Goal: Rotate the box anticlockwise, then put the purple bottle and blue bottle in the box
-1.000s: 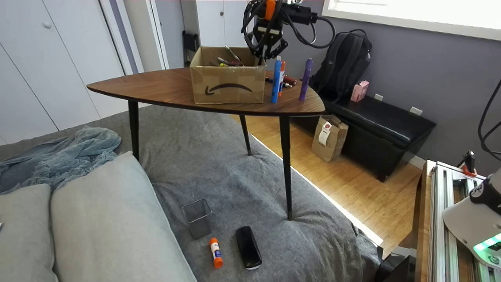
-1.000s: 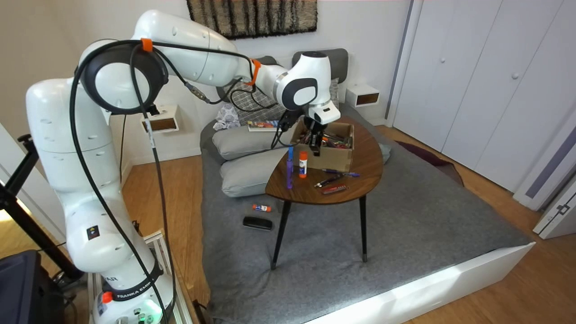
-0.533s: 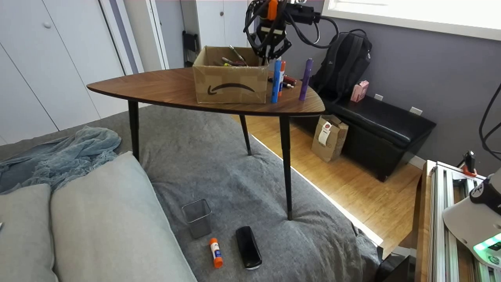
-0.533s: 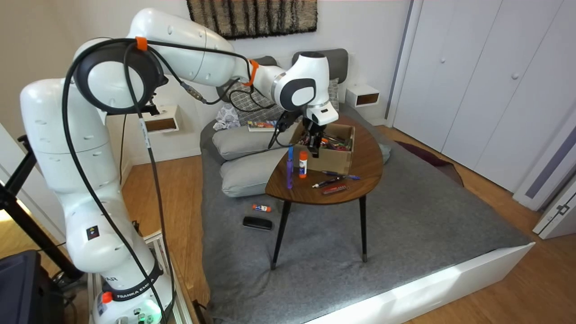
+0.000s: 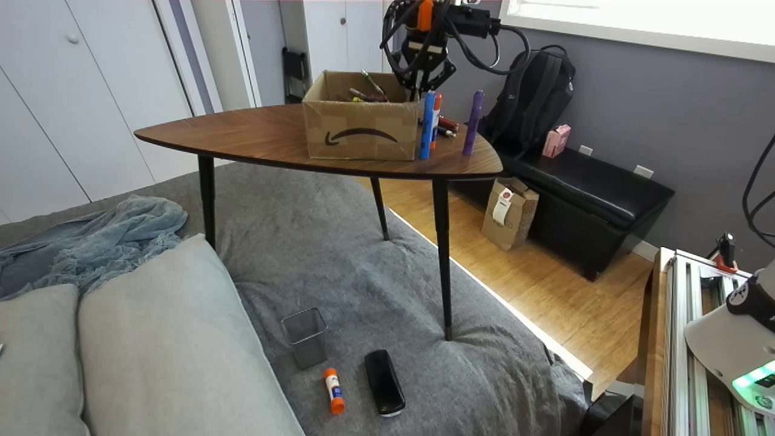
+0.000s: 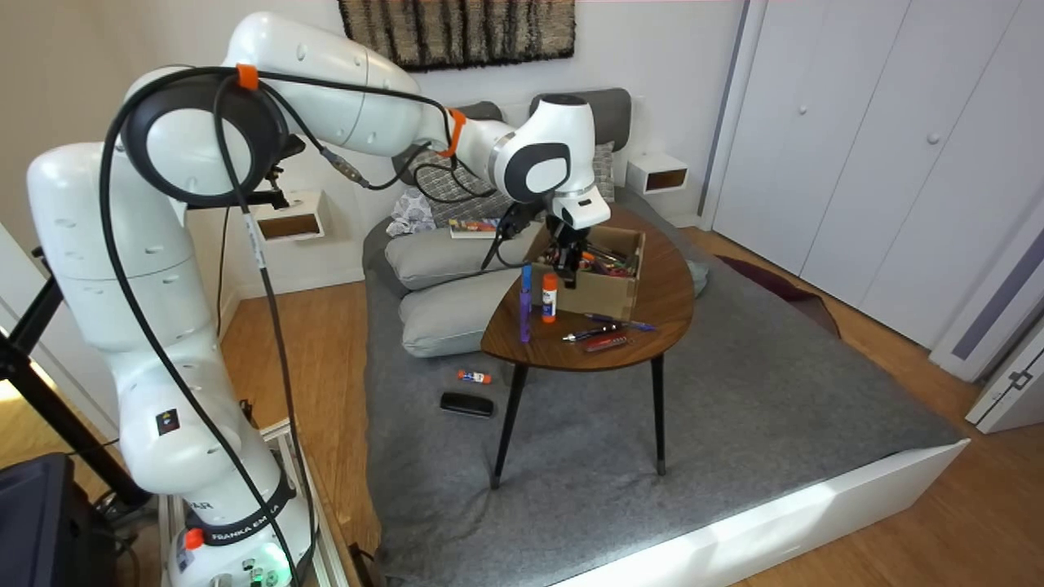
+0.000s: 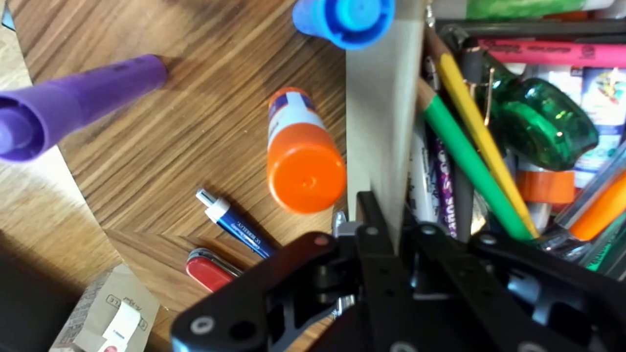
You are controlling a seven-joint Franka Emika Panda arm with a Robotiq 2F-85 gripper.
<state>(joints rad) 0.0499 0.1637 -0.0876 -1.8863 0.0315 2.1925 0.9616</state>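
Observation:
The brown cardboard box stands on the wooden table with its open top up, full of pens and other stationery. It also shows in the other exterior picture. My gripper has one finger on each side of the box's wall, closed on it; it also shows in both exterior views. The blue bottle stands upright close beside the box, and in the wrist view at the top. The purple bottle stands upright nearer the table edge, and in the wrist view at left.
An orange-capped glue stick stands between the bottles and the box wall. Pens and a red pocket knife lie on the table beside the box. Another glue stick and a black case lie on the bed.
My gripper and the box have slid together a little towards the bottles, and the box has turned slightly. Pens by its corner have shifted a little. Both bottles have stayed put.

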